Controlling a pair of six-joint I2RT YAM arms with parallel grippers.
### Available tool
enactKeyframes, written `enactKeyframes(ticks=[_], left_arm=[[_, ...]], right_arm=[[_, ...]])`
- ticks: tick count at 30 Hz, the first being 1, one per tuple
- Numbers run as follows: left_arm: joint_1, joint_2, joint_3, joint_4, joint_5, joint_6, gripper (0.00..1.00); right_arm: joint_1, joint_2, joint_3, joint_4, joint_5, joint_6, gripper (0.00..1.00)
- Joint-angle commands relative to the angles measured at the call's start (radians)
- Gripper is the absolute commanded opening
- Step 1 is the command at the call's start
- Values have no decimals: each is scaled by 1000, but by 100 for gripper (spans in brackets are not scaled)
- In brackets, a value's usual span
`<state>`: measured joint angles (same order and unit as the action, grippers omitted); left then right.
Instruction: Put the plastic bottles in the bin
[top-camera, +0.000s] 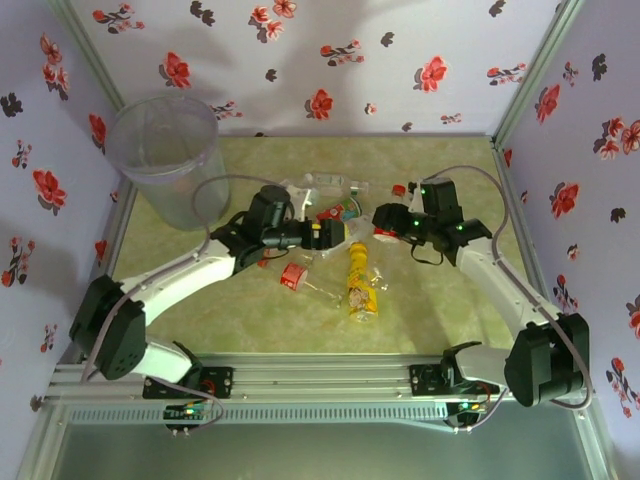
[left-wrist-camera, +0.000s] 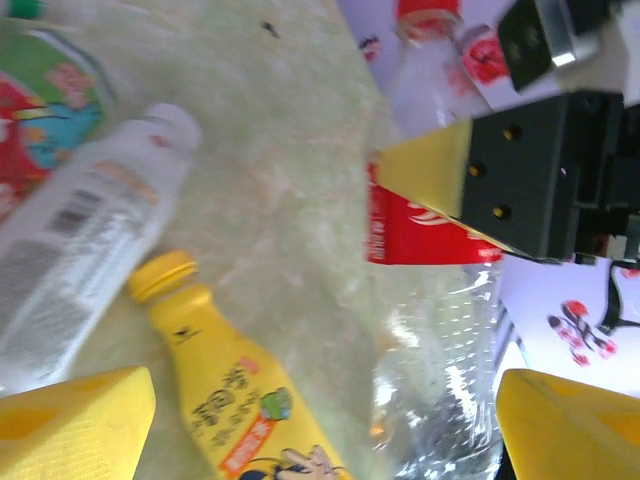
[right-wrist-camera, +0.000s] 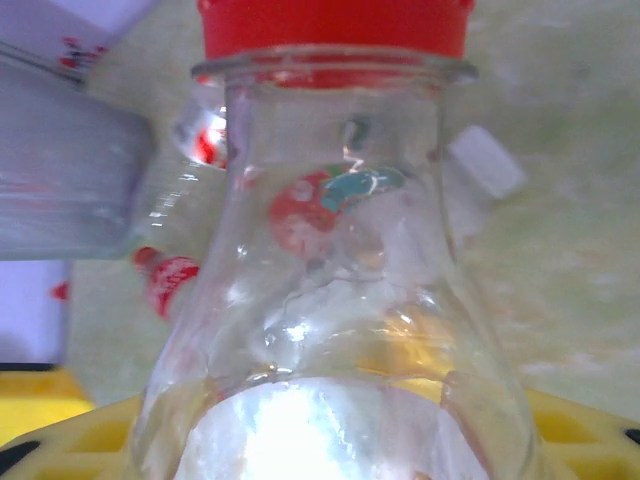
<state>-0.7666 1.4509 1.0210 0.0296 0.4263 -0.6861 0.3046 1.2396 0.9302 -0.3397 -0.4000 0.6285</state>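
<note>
- The bin (top-camera: 180, 195) stands upright in the far left corner of the green table (top-camera: 250, 320), against the flowered walls (top-camera: 350, 50) and well apart from the bottles. From above I can't make out any bottle inside it.
- The bottles lie in a loose heap at the middle of the table, and both arms reach in towards it from either side.
- The right gripper (right-wrist-camera: 330, 450) is clamped round a clear bottle (right-wrist-camera: 340, 300). Its yellow pads (right-wrist-camera: 585, 435) sit on either side of the body, and the red cap (right-wrist-camera: 335, 25) points away from the wrist.
- From the left wrist that same gripper shows as a black block with a yellow finger laid across the bottle, just above its red label. Whether the bottle is off the table I can't tell.
- The left gripper (left-wrist-camera: 320, 430) is spread wide and holds nothing — its two yellow fingers (left-wrist-camera: 75, 420) sit at the far corners of its own view.
- Between those fingers lies a yellow bottle (left-wrist-camera: 230, 390) with its yellow cap on, on its side on the table.
- A white bottle (left-wrist-camera: 80, 250) lies just beside the yellow one, and their necks come close together.
- Nearer the arm bases, a small red-labelled bottle (top-camera: 295, 277) lies on its side, a little apart from the heap.
</note>
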Motion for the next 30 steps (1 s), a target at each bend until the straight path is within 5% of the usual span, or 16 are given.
enactKeyframes(ticks=[1,12,21,26,30], left_arm=[[-31,52,62,76,84,-17,91],[-81,183,115,91,116,-42,92],[-89,215,125,129,142,-66,78],[-90,229,125,143,143,-77,59],[-88,239,128,153,143,-82,52]], right_arm=[[11,13,-28,162,-137,104,51],[45,45,-36,257,-192,153,52],[55,59,-38,235,-161,131,53],[56,69,-34,232,-153,123,54],[56,68,-27,224,-149,114,60]])
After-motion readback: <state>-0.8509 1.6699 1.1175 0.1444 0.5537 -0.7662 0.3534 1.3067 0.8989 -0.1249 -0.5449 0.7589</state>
